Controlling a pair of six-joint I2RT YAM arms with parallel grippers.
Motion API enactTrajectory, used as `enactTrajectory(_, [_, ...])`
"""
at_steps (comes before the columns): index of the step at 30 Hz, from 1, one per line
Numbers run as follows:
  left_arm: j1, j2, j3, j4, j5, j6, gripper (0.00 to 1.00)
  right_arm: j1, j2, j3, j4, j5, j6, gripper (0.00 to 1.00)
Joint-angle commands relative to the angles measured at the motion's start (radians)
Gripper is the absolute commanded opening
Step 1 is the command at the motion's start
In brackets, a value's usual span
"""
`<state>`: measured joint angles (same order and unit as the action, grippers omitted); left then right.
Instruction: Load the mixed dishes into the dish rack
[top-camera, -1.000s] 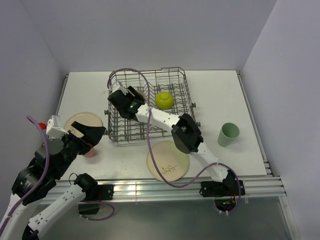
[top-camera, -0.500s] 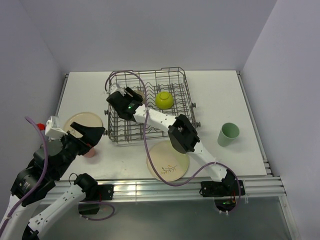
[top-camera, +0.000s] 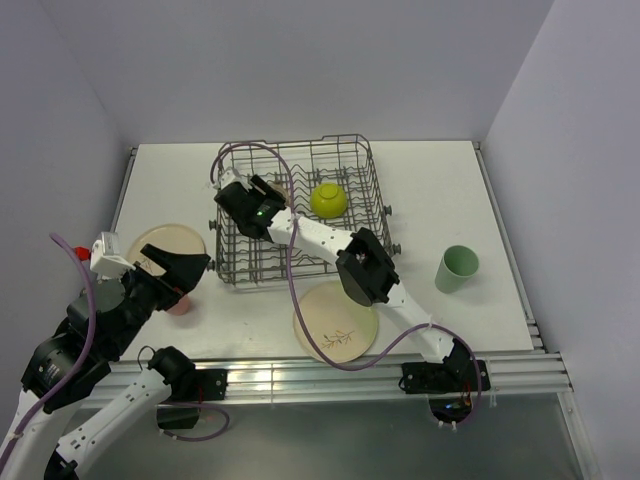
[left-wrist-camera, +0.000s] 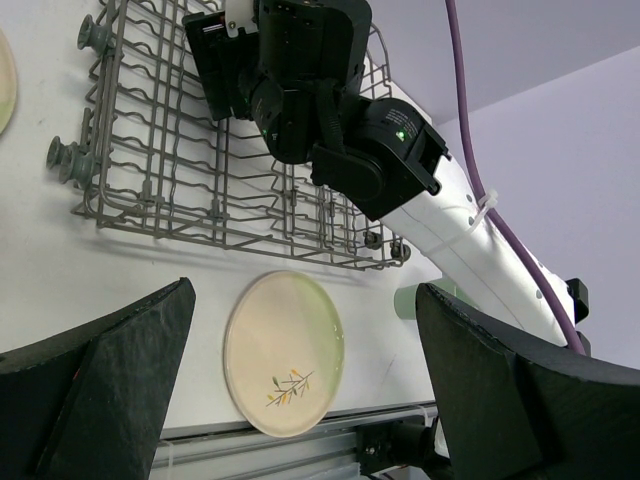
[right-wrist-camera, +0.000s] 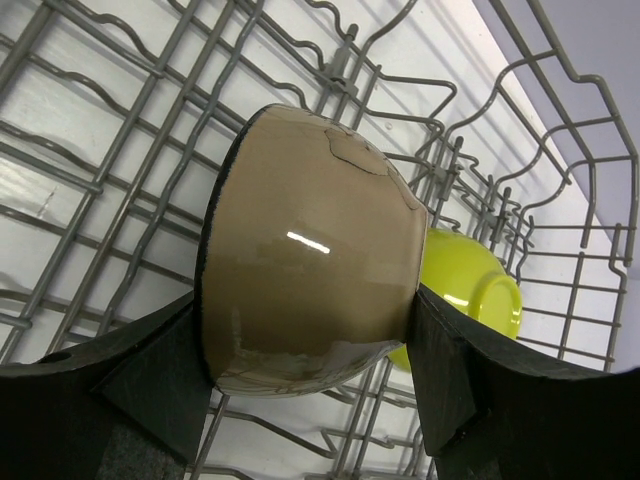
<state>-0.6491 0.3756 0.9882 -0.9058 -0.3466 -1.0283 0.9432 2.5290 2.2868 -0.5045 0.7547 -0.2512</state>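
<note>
My right gripper (top-camera: 256, 203) (right-wrist-camera: 305, 305) is shut on the black bowl (right-wrist-camera: 310, 280), which is tan outside with a dark rim. It holds the bowl on its side over the left part of the dish rack (top-camera: 372, 190) (right-wrist-camera: 100, 170). A lime-green bowl (top-camera: 329, 199) (right-wrist-camera: 475, 290) lies upside down in the rack just beyond. My left gripper (top-camera: 178, 268) (left-wrist-camera: 302, 290) is open and empty above the coral-pink cup (top-camera: 180, 302). The leaf-sprig plate (top-camera: 336, 321) (left-wrist-camera: 285, 350) lies in front of the rack. A cream plate (top-camera: 163, 243) lies at the left and a mint-green cup (top-camera: 459, 268) at the right.
The rack (left-wrist-camera: 150, 170) fills the middle of the white table (top-camera: 440, 190), with upright tines inside. The right arm (top-camera: 368, 268) reaches across the rack's front right corner. Purple cables loop over the rack and beside the left arm. Walls close in on three sides.
The right arm has shifted slightly left over the rack, with the bowl still in its grip. The left arm has barely moved.
</note>
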Motion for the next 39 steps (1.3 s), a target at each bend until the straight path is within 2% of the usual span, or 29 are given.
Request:
enactTrajectory(1, [-0.003, 0.003, 0.033, 0.008, 0.0, 0.03, 0.99, -0.007, -0.004, 0.071, 0.014, 0.006, 0.007, 0.12])
enactTrajectory(7, [-0.001, 0.0, 0.035, 0.005, 0.0, 0.028, 0.99, -0.009, 0.008, 0.065, 0.003, 0.008, 0.006, 0.15])
enactTrajectory(9, [-0.003, 0.003, 0.037, 0.005, -0.002, 0.028, 0.99, -0.007, 0.004, 0.059, 0.001, -0.006, 0.012, 0.19])
enactTrajectory(10, [-0.003, 0.005, 0.04, 0.008, -0.002, 0.031, 0.99, -0.009, -0.001, 0.057, 0.0, -0.011, 0.012, 0.25])
enactTrajectory(12, [-0.003, 0.009, 0.041, 0.008, 0.001, 0.031, 0.99, -0.009, -0.001, 0.062, -0.005, -0.009, 0.01, 0.29])
enactTrajectory(18, [-0.003, 0.017, 0.04, 0.019, 0.006, 0.034, 0.99, -0.009, -0.012, 0.045, -0.014, -0.015, 0.007, 0.6])
enactTrajectory(23, [-0.003, 0.025, 0.047, 0.016, 0.005, 0.036, 0.99, -0.009, -0.039, 0.031, -0.043, -0.077, 0.038, 0.71])
enactTrajectory(26, [-0.003, 0.029, 0.053, 0.012, 0.003, 0.037, 0.99, -0.007, -0.062, 0.013, -0.058, -0.132, 0.055, 0.84])
enactTrajectory(27, [-0.003, 0.034, 0.058, 0.008, 0.003, 0.037, 0.99, -0.007, -0.067, 0.007, -0.063, -0.141, 0.056, 0.92])
enactTrajectory(30, [-0.003, 0.037, 0.061, 0.004, 0.009, 0.034, 0.99, -0.007, -0.078, 0.002, -0.086, -0.182, 0.067, 1.0])
enactTrajectory(34, [-0.003, 0.039, 0.063, 0.005, 0.015, 0.03, 0.99, -0.009, -0.102, -0.013, -0.107, -0.204, 0.078, 1.0])
enactTrajectory(39, [-0.003, 0.046, 0.058, 0.004, 0.029, 0.024, 0.99, -0.009, -0.188, -0.114, -0.086, -0.271, 0.104, 1.0])
